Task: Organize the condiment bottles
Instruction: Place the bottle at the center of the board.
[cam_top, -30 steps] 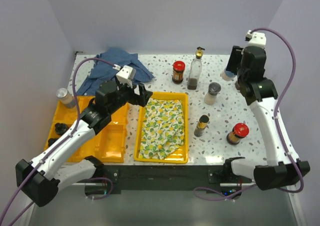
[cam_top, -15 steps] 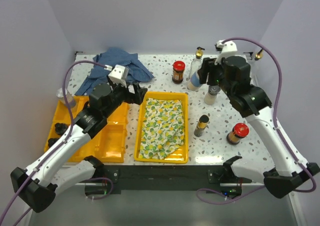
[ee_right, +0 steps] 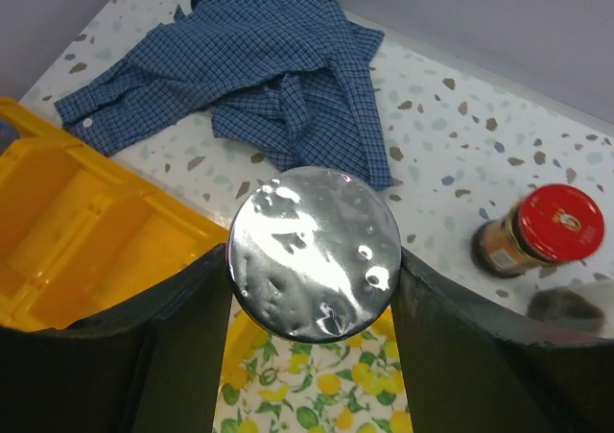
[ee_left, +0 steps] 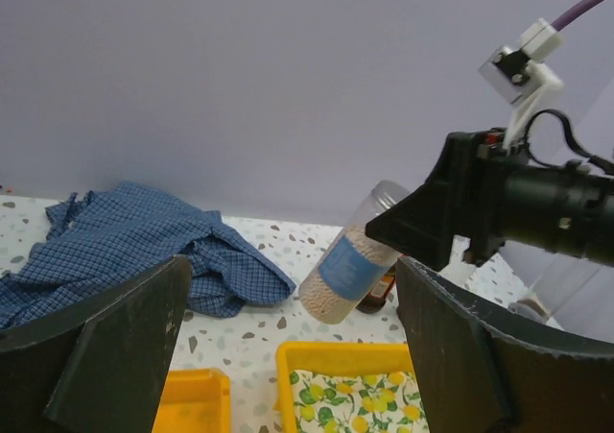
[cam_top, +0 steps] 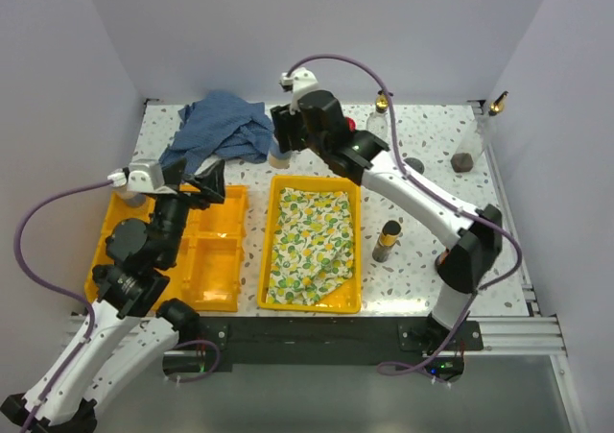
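Blue-labelled bottle (ee_left: 347,268), clear-walled and filled with pale grains, hangs tilted in the air above the desk (cam_top: 414,272), over the gap between the blue checked cloth (cam_top: 219,131) and the far rim of the yellow tray (cam_top: 307,306). Right gripper (ee_right: 313,260) is clamped on it, 1 finger on each side, with the shiny round end of the bottle facing the wrist camera. Right arm stretches across the desk toward the left side. Lemon-print cloth (cam_top: 309,241) lies inside that tray. Left gripper (ee_left: 288,342) stands wide apart, holding nothing, raised over the far end of the divided yellow tray (cam_top: 216,260) and aimed toward the held bottle, apart from it. Red-lidded jar (ee_right: 539,229) stands upright on the desk, right of the checked cloth. 1 dark-capped shaker (cam_top: 388,240) stands just right of the lemon tray. 1 bottle with a gold pourer (cam_top: 382,107) is near the back edge.
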`<state>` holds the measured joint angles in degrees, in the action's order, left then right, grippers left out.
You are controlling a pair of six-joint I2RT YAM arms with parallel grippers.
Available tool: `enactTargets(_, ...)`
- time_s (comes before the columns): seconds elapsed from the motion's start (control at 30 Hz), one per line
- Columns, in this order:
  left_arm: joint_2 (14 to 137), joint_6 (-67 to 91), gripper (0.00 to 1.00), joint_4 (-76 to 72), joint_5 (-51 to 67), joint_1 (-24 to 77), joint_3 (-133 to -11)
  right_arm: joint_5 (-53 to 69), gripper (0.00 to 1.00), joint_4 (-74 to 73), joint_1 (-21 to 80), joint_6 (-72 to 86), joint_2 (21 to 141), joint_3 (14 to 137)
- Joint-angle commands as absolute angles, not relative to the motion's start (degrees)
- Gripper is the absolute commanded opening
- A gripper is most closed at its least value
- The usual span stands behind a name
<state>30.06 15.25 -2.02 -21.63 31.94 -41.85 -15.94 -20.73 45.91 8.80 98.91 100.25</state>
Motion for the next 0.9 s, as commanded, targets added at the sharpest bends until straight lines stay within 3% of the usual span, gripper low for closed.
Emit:
enactTargets(0.0,27.69,15.55,0.93,-7.03,-26.98,30.24,-40.08,-16.96,0.19,-11.08,48.95,5.72,107.47,112.48)
enactTargets(0.27,27.16,16.17,0.93,-6.50,-28.91,29.62,-39.73,-19.77,0.20,-11.43,50.62,1.67,123.56,126.91)
enactTargets(0.7,26.89,16.08,0.93,-6.68,-29.18,29.62,-39.73,-24.17,0.22,-3.96,51.06,-1.23,127.97,119.27)
enactTargets(0.87,27.16,16.08,0.93,-6.59,-29.79,29.62,-39.73,-23.91,0.27,-1.32,51.06,-0.44,128.14,114.70)
